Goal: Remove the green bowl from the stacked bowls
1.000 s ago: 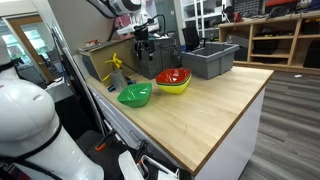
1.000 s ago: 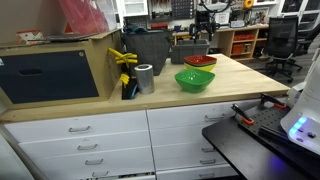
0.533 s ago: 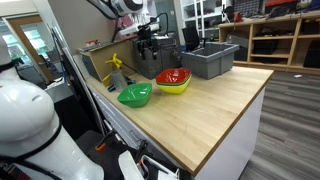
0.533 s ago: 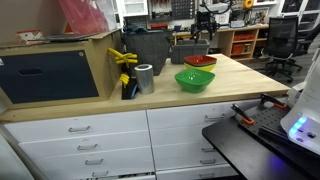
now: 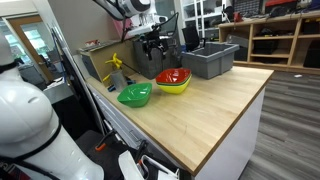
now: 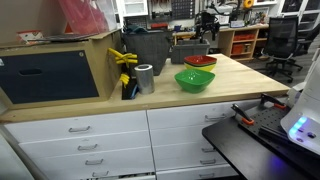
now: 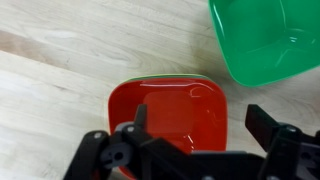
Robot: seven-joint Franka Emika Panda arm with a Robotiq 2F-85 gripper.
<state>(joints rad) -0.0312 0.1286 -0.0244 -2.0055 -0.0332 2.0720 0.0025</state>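
Note:
The green bowl [image 5: 135,95] sits alone on the wooden table, apart from the stack; it also shows in an exterior view [image 6: 194,80] and at the top right of the wrist view [image 7: 268,38]. The stacked bowls, a red one [image 5: 172,77] inside a yellow one [image 5: 176,88], stand just beside it; they show in an exterior view [image 6: 200,62] too. In the wrist view the red bowl [image 7: 170,108] lies right below my gripper [image 7: 205,125], which is open and empty. My gripper [image 5: 153,45] hangs in the air above the stack.
A grey plastic bin [image 5: 209,60] stands behind the bowls. A metal can [image 6: 145,78] and yellow clamps [image 6: 124,62] stand next to a wooden box [image 6: 60,65]. The table edge [image 5: 230,120] runs along the near side.
My gripper has come down a little and shifted slightly above the stacked bowls. The bowls have not moved.

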